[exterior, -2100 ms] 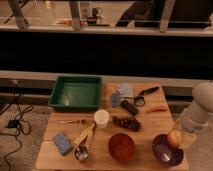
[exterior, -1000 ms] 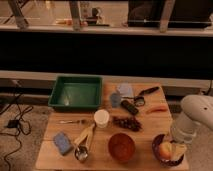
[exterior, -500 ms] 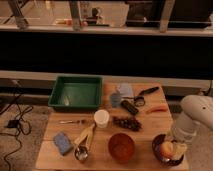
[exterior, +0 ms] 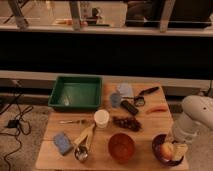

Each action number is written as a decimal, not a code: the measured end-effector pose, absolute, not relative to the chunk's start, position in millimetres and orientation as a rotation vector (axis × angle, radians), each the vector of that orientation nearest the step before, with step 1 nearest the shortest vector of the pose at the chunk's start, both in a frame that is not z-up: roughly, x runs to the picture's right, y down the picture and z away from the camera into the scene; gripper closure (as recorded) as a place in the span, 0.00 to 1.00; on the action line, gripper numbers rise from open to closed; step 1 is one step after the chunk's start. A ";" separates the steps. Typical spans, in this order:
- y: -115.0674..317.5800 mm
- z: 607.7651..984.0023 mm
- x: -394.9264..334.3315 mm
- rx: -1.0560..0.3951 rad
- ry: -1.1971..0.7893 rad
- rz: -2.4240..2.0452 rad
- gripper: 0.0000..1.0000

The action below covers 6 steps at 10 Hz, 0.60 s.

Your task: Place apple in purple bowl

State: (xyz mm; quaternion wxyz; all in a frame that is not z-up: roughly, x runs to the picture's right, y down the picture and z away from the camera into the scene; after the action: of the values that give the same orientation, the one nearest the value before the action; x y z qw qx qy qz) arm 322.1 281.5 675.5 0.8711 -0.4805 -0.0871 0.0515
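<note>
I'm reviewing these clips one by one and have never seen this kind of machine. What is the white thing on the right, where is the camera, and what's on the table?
There is one picture, taken from above and in front of a wooden table; the camera mount isn't known. The white shape is a robot arm. Its gripper hangs over the purple bowl at the front right corner, fingers shut just above the apple, which sits in the bowl. Also on the table: an orange bowl, dark grapes, a carrot, a white cup, a green tray and a blue sponge.
</note>
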 end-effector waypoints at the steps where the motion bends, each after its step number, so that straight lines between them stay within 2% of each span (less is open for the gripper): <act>1: 280.9 676.0 321.1 -1.005 -0.183 0.105 0.96; 6: 281.9 676.4 321.0 -1.006 -0.184 0.106 0.96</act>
State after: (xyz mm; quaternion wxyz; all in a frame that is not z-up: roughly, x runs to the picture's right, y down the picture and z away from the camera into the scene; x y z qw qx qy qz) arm 321.0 281.9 676.4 0.8707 -0.4813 -0.0880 0.0506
